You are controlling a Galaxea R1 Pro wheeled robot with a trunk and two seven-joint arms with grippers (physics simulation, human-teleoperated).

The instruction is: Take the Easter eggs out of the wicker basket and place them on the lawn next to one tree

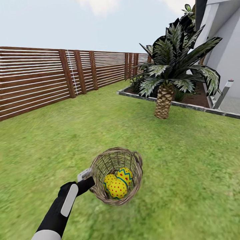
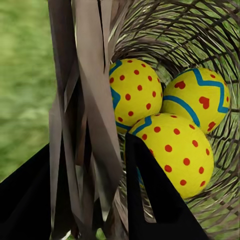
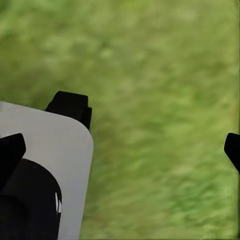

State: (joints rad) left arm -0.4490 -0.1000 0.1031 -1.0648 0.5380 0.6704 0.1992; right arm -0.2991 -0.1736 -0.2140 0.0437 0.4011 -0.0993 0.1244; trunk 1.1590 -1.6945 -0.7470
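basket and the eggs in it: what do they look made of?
Wicker basket: looks like woven wicker or cane, brown-grey and matte, with an open lattice of thin strands that shows grass through the gaps. The left claw pinches its wall.

Three Easter eggs: smooth, hard-looking shells, possibly painted plastic or wood; a flat yellow coat with red dots and blue zigzags, no strong gloss. The render leaves it open.

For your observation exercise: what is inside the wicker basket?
Three Easter eggs lie inside the wicker basket, held by the left gripper. The basket floor beneath them is hidden.
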